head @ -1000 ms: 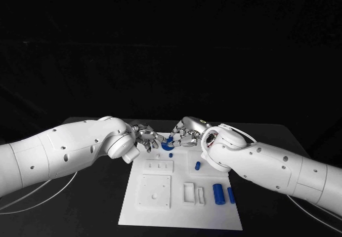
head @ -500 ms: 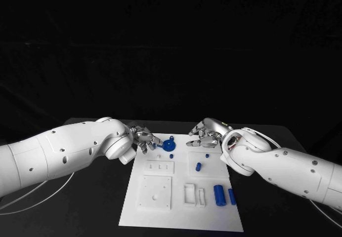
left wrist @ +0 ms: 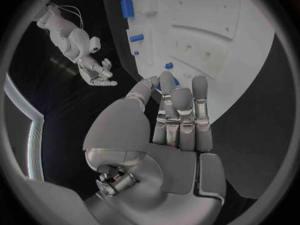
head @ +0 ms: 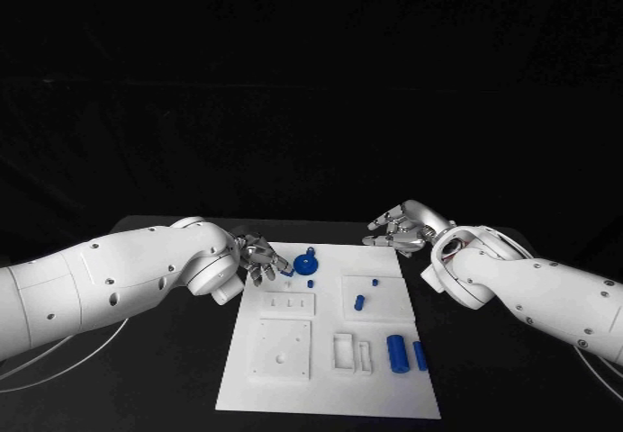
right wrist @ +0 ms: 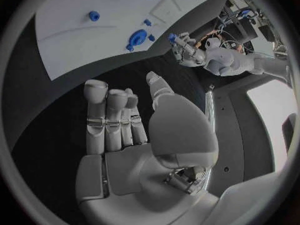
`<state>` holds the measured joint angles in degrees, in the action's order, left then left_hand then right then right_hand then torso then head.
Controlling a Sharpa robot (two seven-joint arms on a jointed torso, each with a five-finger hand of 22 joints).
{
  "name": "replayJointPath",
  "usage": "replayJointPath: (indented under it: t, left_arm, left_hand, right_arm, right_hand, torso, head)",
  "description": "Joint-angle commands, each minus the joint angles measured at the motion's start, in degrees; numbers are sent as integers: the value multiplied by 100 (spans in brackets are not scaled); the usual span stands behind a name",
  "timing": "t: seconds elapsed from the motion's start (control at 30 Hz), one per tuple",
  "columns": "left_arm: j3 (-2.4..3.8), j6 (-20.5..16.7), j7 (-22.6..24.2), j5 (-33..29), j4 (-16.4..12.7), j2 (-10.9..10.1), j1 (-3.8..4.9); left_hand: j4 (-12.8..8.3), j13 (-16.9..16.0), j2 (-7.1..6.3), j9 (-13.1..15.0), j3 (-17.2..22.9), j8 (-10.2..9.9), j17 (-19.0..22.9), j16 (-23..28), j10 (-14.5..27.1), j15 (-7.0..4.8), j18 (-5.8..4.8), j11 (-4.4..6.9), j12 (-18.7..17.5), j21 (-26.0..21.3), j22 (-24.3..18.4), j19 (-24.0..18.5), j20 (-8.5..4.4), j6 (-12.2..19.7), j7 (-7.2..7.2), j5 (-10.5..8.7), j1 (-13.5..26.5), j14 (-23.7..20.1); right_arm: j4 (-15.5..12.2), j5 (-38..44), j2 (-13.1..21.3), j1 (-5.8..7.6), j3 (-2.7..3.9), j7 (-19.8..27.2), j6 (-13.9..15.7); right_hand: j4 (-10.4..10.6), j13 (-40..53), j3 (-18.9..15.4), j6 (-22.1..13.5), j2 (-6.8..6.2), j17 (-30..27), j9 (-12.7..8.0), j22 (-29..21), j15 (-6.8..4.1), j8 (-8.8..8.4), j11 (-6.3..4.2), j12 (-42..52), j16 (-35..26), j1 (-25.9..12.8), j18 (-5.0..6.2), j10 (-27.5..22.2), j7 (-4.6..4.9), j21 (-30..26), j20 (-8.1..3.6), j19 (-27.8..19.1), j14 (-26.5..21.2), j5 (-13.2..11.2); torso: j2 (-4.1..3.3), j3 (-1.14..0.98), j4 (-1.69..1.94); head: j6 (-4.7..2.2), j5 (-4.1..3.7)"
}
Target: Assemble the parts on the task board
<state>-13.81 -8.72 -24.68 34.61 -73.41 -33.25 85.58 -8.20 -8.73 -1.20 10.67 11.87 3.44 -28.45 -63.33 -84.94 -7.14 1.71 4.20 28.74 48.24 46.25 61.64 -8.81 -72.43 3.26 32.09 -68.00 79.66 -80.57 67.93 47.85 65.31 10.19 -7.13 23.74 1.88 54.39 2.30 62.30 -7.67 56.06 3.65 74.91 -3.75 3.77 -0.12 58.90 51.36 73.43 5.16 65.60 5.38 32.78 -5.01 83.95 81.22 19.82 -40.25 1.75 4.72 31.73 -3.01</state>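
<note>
Landmark: task board (head: 335, 378), the white plate lying flat in the middle of the black table (head: 169, 369).
Round blue part (head: 306, 263): rests on the board's far edge, a short stem pointing away from the robot; nothing grips it.
Left hand (head: 261, 256): just beside the board's far-left corner, fingertips close to the round part. In the left wrist view (left wrist: 178, 117) the fingers lie straight and side by side with a small blue part held between thumb and fingertip; judged to be carrying that part.
Right hand (head: 404, 226): off the board's far-right corner, well apart from every part. Right wrist view (right wrist: 122, 130) shows the palm bare, fingers extended; holding nothing, judged to be standing clear.
Blue cylinders (head: 406, 353): two lie side by side on the board's near-right area, untouched.
Small blue pegs (head: 361, 301): stand near the board's centre.
Progress: judged incomplete; loose parts remain on the board.
</note>
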Motion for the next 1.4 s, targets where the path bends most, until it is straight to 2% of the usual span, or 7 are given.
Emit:
replayJointPath:
  t: [0.03,0.2,0.43,0.57,0.7,1.07,1.4]
  left_arm:
    - [0,46,-125,285,-54,-9,-20]
    - [-2,-9,-209,445,-118,-17,-52]
    - [-3,-20,-285,755,-218,-23,-112]
    - [-4,-57,-358,933,-254,-12,-155]
    - [-4,-93,-447,1053,-289,10,-209]
    - [-4,-127,-494,1367,-320,75,-336]
    - [-4,-115,-479,1651,-327,131,-406]
  left_hand:
    - [42,-22,93,1062,0,38,-11,-64,-196,-107,-117,130,65,33,20,7,-46,-951,-510,-18,-18,88]
    - [56,-42,100,1093,0,40,-10,-108,-200,-114,-117,137,109,49,40,10,-51,-973,-520,-17,-14,96]
    - [84,-85,110,1170,-10,41,-9,-220,-199,-122,-115,150,216,90,89,15,-57,-1020,-539,-45,-15,106]
    - [92,-88,116,1196,-11,38,9,-246,-198,-127,-112,155,233,110,109,30,-62,-1019,-543,-58,-18,118]
    - [152,-79,252,1160,28,28,49,-237,-198,-125,-112,146,234,118,120,44,-61,-931,-523,-641,-41,135]
    - [212,-120,183,1146,68,37,86,-336,-195,-142,-122,161,353,151,165,59,-78,-1001,-544,-639,-55,160]
    - [225,-133,172,1158,63,40,94,-365,-198,-140,-124,160,384,158,178,56,-77,-1021,-551,-649,-59,157]
  right_arm:
    - [120,-468,16,-6,25,434,224]
    - [297,-618,13,-6,53,567,314]
    - [377,-704,5,-6,65,636,326]
    - [349,-707,4,-6,66,648,304]
    - [338,-703,2,-6,67,652,286]
    - [324,-689,-3,-6,67,637,269]
    - [283,-680,-1,-6,67,621,241]
  right_hand:
    - [-38,-20,-7,36,65,-8,-6,327,-26,-21,-5,-20,-18,2,85,-26,-7,-33,-2,246,-7,59]
    - [-120,-66,-67,39,114,-5,-5,335,-30,-20,-8,-21,-48,-28,78,-41,-8,-113,-7,263,-5,170]
    - [-156,-71,-101,38,143,-4,-6,344,-30,-21,-9,-15,-57,-30,79,-42,-9,-120,-6,268,-3,192]
    - [-171,-70,-102,50,159,0,-5,348,-31,-20,-11,-8,-55,-32,78,-38,-12,-120,-8,271,1,200]
    - [-178,-72,-102,51,161,0,-6,348,-32,-21,-12,-7,-57,-31,78,-38,-13,-123,-8,271,1,206]
    - [-196,-81,-104,73,169,3,-6,349,-34,-21,-16,-11,-60,-42,76,-44,-18,-135,-10,272,2,219]
    - [-203,-83,-102,81,172,8,-6,347,-36,-22,-18,-10,-58,-48,76,-44,-22,-150,-12,271,3,232]
  torso:
    - [29,-9,8]
    - [56,-21,15]
    - [89,-31,3]
    - [87,-39,0]
    - [89,-38,5]
    - [82,-33,10]
    - [78,-35,8]
  head:
    - [23,4]
    - [49,0]
    - [207,-11]
    - [229,-23]
    - [271,-13]
    - [419,-54]
    - [478,-69]
